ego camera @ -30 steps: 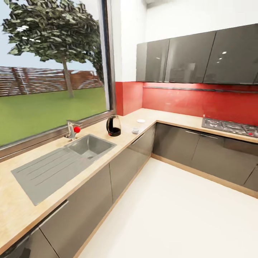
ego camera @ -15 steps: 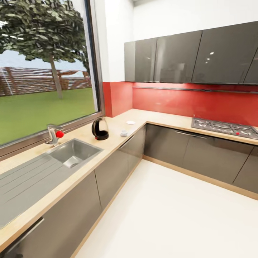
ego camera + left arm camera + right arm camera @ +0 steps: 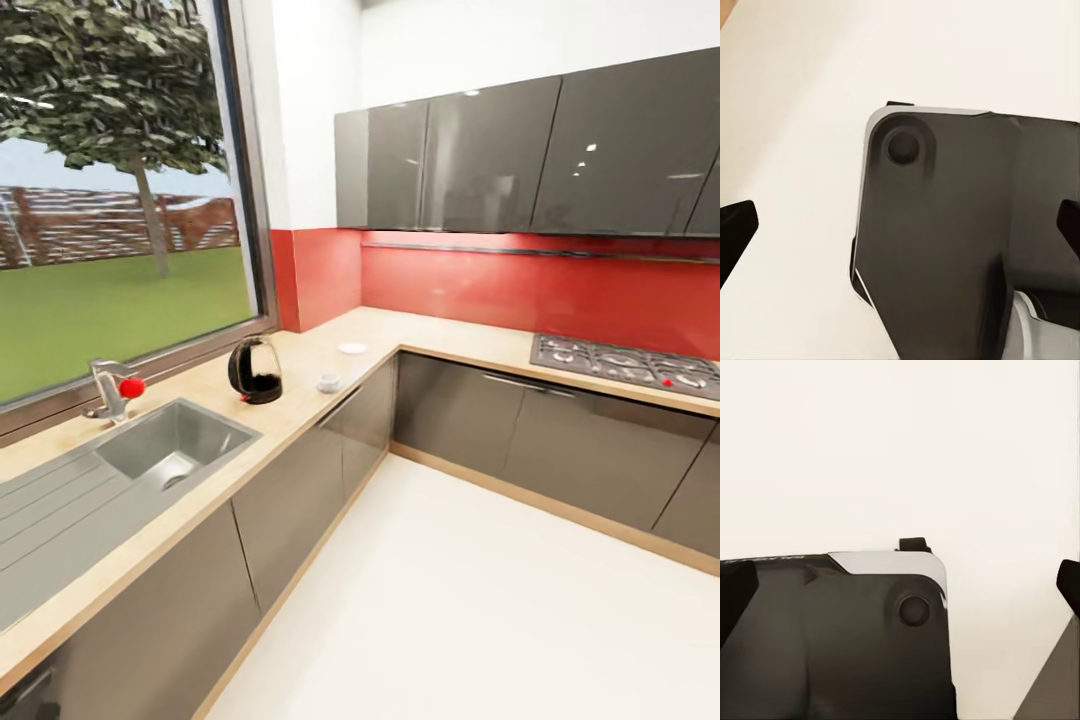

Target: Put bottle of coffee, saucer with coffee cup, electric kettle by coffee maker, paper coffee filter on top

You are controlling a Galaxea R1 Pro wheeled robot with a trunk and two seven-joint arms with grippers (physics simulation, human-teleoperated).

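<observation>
- Window, sink (image 3: 170, 452) and tap (image 3: 108, 388), head view left: all stand further left in the picture than a second ago. The whole view has swung, so the camera has turned; the fixtures have not moved.
- Kitchen countertop (image 3: 300, 375): L-shaped tan worktop, running from the sink along the window wall, round the corner and on under the red backsplash.
- Electric kettle (image 3: 254, 371): upright on the countertop just past the sink. Same place on the worktop as before.
- Coffee cup (image 3: 328, 382): on the countertop near the front edge, a little beyond the kettle and apart from it.
- Saucer (image 3: 352, 348): flat on the countertop toward the corner, apart from the cup; the cup is not on it.
- Hob (image 3: 625, 362): set into the far run of worktop, head view right; more of it shows than earlier.
- Left gripper (image 3: 900, 232): dark fingertips at the two opposite edges of the left wrist view, spread wide, nothing between them; a dark robot part and pale floor beyond.
- Right gripper (image 3: 900, 585): likewise spread wide and empty in the right wrist view.
- Judgement: robot in transit, turning to survey the counter; kettle, cup and saucer located, none yet arranged.
</observation>
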